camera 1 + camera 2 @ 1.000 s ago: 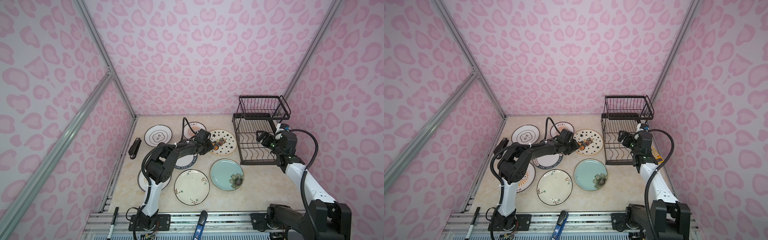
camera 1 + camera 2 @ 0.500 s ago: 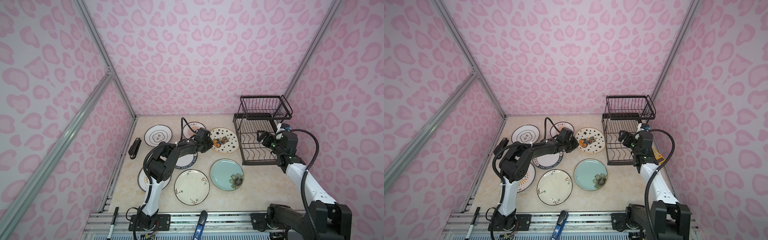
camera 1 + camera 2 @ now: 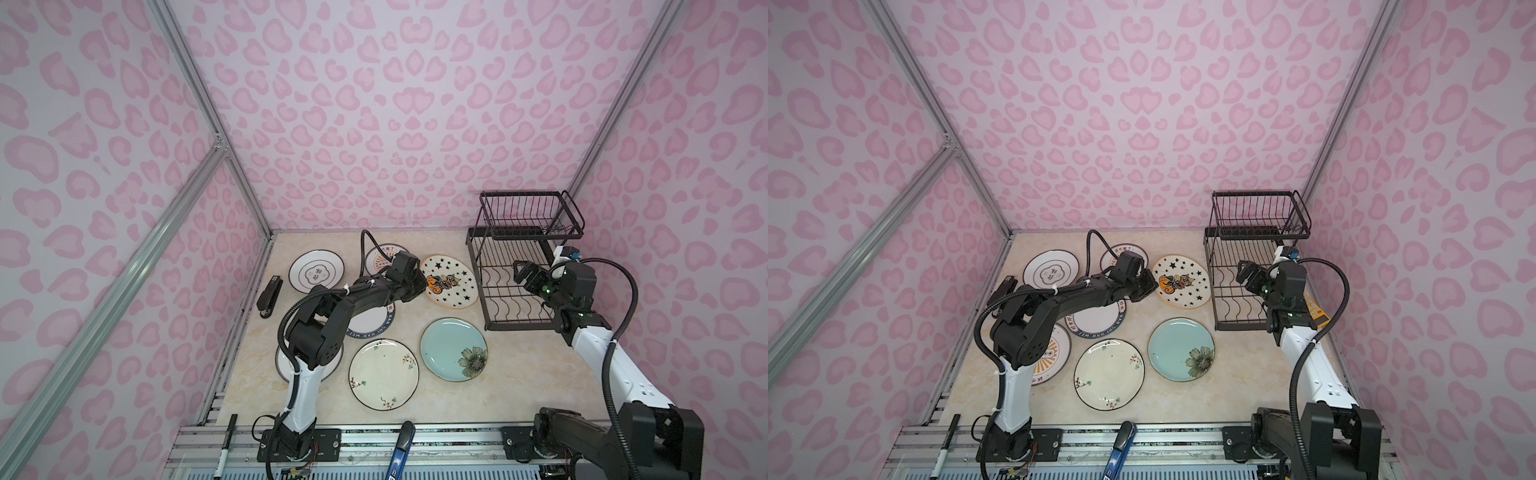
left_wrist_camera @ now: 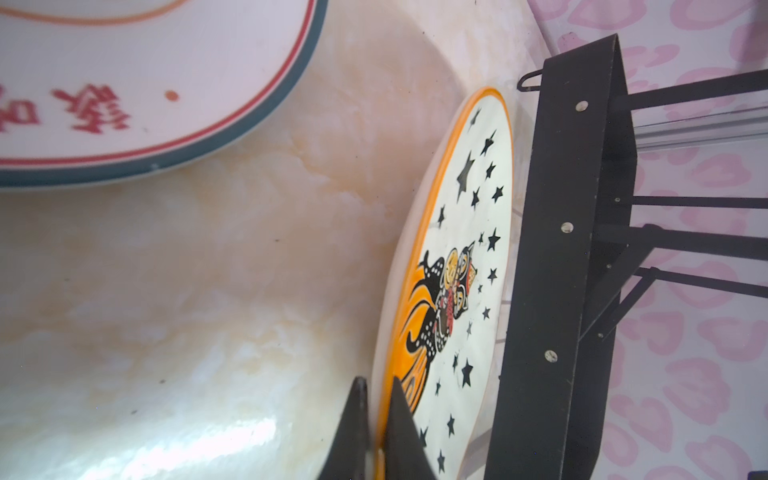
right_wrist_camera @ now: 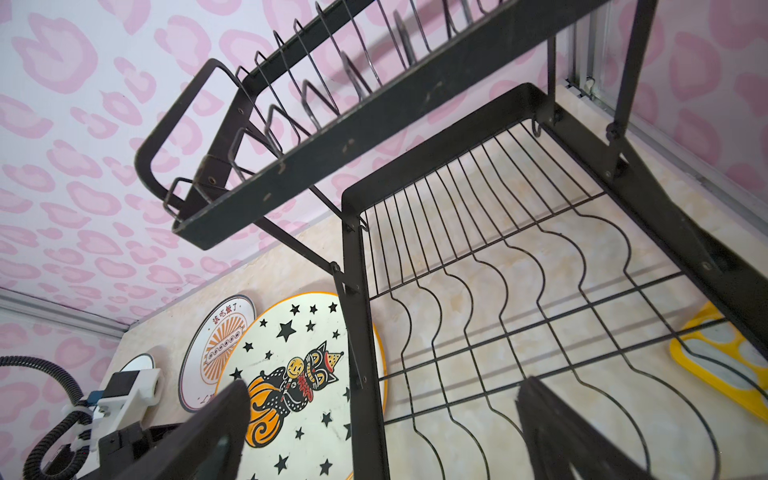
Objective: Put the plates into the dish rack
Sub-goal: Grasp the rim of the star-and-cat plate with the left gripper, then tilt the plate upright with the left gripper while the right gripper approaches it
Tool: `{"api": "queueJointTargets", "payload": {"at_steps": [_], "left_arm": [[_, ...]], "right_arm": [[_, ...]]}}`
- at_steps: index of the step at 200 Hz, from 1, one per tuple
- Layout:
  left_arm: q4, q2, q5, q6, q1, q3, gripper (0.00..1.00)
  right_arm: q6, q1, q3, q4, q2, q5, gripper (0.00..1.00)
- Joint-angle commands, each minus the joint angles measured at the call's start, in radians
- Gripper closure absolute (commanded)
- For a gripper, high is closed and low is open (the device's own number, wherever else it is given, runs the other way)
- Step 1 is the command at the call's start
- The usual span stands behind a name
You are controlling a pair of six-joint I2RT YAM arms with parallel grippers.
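- Back right on the tabletop (image 3: 519,374) stands the rack (image 3: 528,239).
- Just left of it, perhaps touching, lies the starry plate (image 3: 451,282).
- Before that lies the flowered plate (image 3: 453,349), with the sprigged plate (image 3: 383,374) to its left.
- Back left lies the emblem plate (image 3: 316,272), with the stapler (image 3: 269,296) to its left.
- Between the emblem plate and the sprigged plate lies the lettered plate (image 3: 370,326).
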Motion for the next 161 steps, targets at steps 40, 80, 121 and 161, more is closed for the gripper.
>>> {"api": "queueJointTargets", "payload": {"at_steps": [40, 80, 121, 161], "left_arm": [[-0.058, -0.036, 0.085, 0.124, 0.064, -0.015, 0.98], [0.023, -0.061, 0.186, 0.155, 0.116, -0.054, 0.98], [0.113, -0.105, 0.265, 0.157, 0.156, -0.109, 0.98], [0.201, -0.149, 0.336, 0.126, 0.187, -0.161, 0.98]], "right_arm": [[0.007, 0.009, 0.014, 0.003, 0.011, -0.027, 0.01], [-0.028, 0.07, 0.02, 0.042, 0.036, -0.083, 0.01], [-0.019, 0.148, 0.011, 0.103, 0.087, -0.062, 0.01], [0.068, 0.176, 0.008, 0.181, 0.165, -0.138, 0.01]]}}
